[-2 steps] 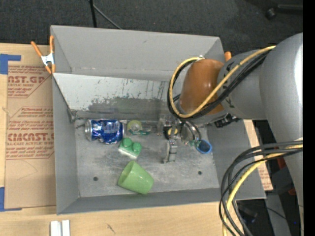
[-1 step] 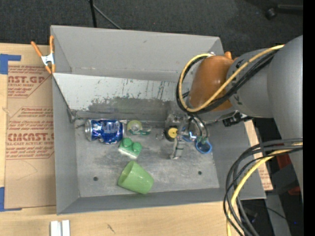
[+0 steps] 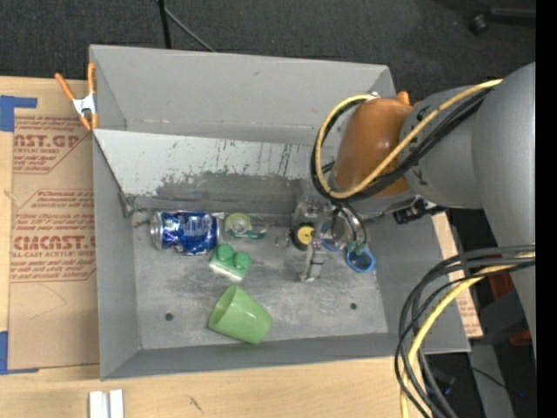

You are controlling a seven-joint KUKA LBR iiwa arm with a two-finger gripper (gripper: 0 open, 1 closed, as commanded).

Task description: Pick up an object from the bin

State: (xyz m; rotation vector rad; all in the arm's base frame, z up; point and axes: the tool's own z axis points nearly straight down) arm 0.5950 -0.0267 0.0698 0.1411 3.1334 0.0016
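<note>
Apparently at the reach-in stage, the tool (image 3: 315,255) sits low over the right of the grey bin (image 3: 218,103), between a small yellow-and-black round piece (image 3: 303,234) and a blue ring (image 3: 359,258), and its opening cannot be told. The next move calls for settling on one piece, closing and lifting clear. The arm comes over the right rim, its orange-covered wrist (image 3: 370,146) pointing down.
</note>
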